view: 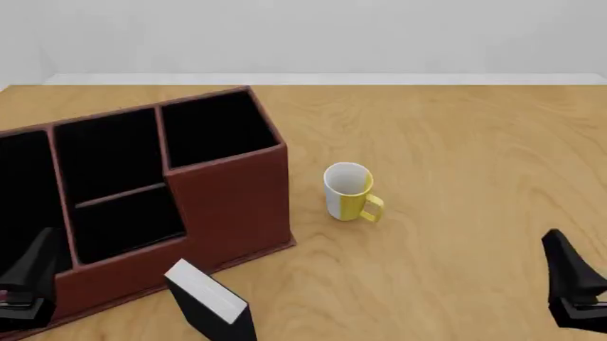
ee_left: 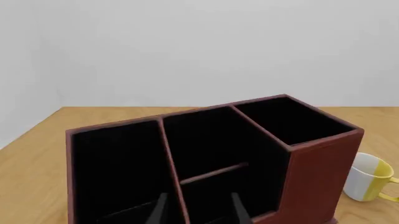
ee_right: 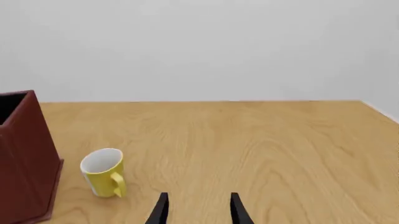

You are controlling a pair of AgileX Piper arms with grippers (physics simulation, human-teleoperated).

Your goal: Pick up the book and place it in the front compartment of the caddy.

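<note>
1. The book, black-covered with white page edges showing on top, stands on the desk close to the near edge, left of the middle. It sits just in front of the caddy's low front wall, near that wall's right end; whether it touches the wall cannot be told.
2. The caddy, a reddish-brown organiser with black-lined compartments, fills the left part of the desk and runs off the front view's left side. It stands turned at an angle, so its right end lies further from the near edge than its left.
3. Thin dividers split the caddy into several compartments, and the front ones sit behind a lower, stepped wall. All compartments in sight look dark, with nothing showing inside.
4. A white and yellow mug stands upright near the desk's middle, to the right of the caddy and apart from it, its handle turned toward the near right.
5. The left gripper hangs over the caddy's near-left part, its fingers spread apart and grasping nothing.
6. The right gripper hangs above bare wood near the desk's near right corner, well apart from the mug and book. Its fingers are likewise released, with only the desk's surface between them.
</note>
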